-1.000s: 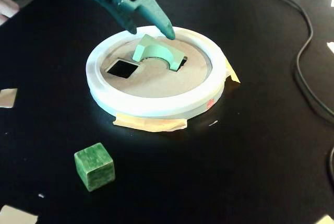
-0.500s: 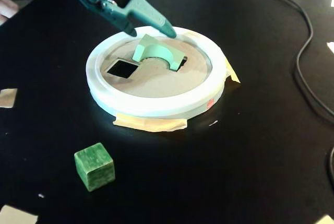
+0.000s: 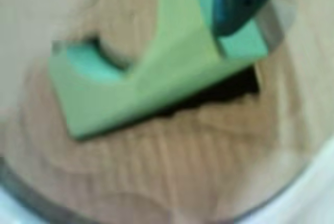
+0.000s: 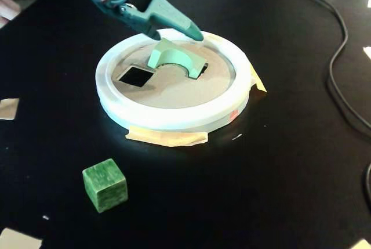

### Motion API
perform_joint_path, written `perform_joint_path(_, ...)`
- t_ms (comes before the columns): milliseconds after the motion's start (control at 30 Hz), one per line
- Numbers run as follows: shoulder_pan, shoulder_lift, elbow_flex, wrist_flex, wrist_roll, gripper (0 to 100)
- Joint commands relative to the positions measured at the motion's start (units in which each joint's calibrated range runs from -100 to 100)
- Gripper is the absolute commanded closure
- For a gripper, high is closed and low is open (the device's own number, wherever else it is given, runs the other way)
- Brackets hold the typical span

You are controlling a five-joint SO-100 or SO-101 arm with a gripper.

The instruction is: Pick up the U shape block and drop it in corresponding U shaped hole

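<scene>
The light green U-shaped block (image 4: 173, 57) stands tilted on the brown lid (image 4: 174, 89) of a round white-rimmed sorter. Its lower end sits at a dark hole (image 4: 201, 70); its upper end is between my jaws. My teal gripper (image 4: 174, 35) reaches in from the upper left and is shut on the block's raised end. The wrist view is blurred. There the block (image 3: 156, 72) fills the middle. One teal finger (image 3: 242, 2) presses on its end face, and the dark hole (image 3: 229, 89) lies under it. The other finger is hidden.
A square hole (image 4: 135, 75) is in the lid's left part. A dark green cube (image 4: 105, 184) lies on the black table in front of the sorter. A black cable (image 4: 342, 57) runs along the right. Tape strips (image 4: 168, 137) hold the sorter's rim down.
</scene>
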Motion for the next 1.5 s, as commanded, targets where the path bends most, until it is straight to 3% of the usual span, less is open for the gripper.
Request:
perform_joint_path(0,1.0,0.8,-0.4,-3.1,0.1,0)
perform_joint_path(333,1.2,5.8,-0.4,-11.2,0.2,0)
perform_joint_path(600,3.5,6.1,-0.3,-11.1,0.4,0)
perform_joint_path(733,8.0,6.1,-0.3,-10.7,4.0,0)
perform_joint_path(900,10.0,6.2,-0.3,-10.1,4.6,0)
perform_joint_path(1467,8.4,4.1,3.3,-9.4,4.0,0)
